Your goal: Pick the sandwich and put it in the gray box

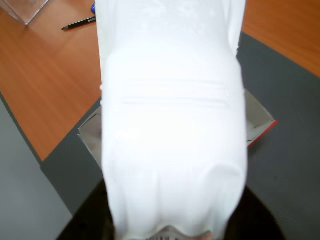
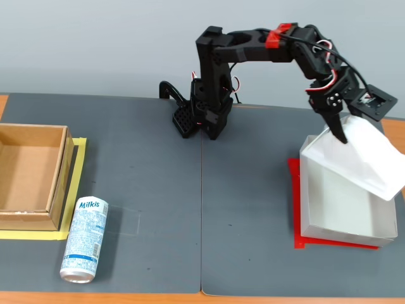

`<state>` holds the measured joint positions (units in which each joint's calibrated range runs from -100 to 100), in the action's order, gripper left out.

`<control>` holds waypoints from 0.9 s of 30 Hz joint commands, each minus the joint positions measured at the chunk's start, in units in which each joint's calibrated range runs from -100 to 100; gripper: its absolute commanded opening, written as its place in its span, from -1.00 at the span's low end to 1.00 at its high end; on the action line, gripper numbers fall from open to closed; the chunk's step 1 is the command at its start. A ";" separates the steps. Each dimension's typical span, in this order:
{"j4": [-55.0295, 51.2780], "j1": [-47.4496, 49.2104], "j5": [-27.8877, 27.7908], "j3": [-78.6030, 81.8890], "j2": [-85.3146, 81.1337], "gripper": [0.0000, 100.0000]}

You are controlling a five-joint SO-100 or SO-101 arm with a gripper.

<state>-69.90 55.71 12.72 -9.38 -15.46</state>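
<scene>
The sandwich (image 2: 357,158) is a flat plain white plastic package, held tilted above the gray box (image 2: 345,231), a shallow white open-top box on a red sheet at the right of the fixed view. My gripper (image 2: 338,130) is shut on the package's upper left end. In the wrist view the sandwich (image 1: 172,125) fills the middle of the picture and hides my fingers. Corners of the gray box (image 1: 90,131) show on either side beneath it.
A brown cardboard box (image 2: 28,177) stands at the left on yellow tape, with a Milkis can (image 2: 84,239) lying in front of it. The arm's base (image 2: 202,114) is at the back centre. A pen (image 1: 79,23) lies on the wooden desk beyond the mat.
</scene>
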 commanded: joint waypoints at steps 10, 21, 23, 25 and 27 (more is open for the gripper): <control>5.23 1.69 12.00 -7.39 6.69 -0.72; 5.23 -1.51 11.63 -6.94 7.20 -0.71; 5.23 -2.11 11.58 -6.85 7.28 -0.68; 5.23 -2.26 11.53 -6.67 7.28 -0.59; 5.15 -2.48 11.53 -6.67 7.28 -0.49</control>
<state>-65.74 54.09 24.25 -13.79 -7.82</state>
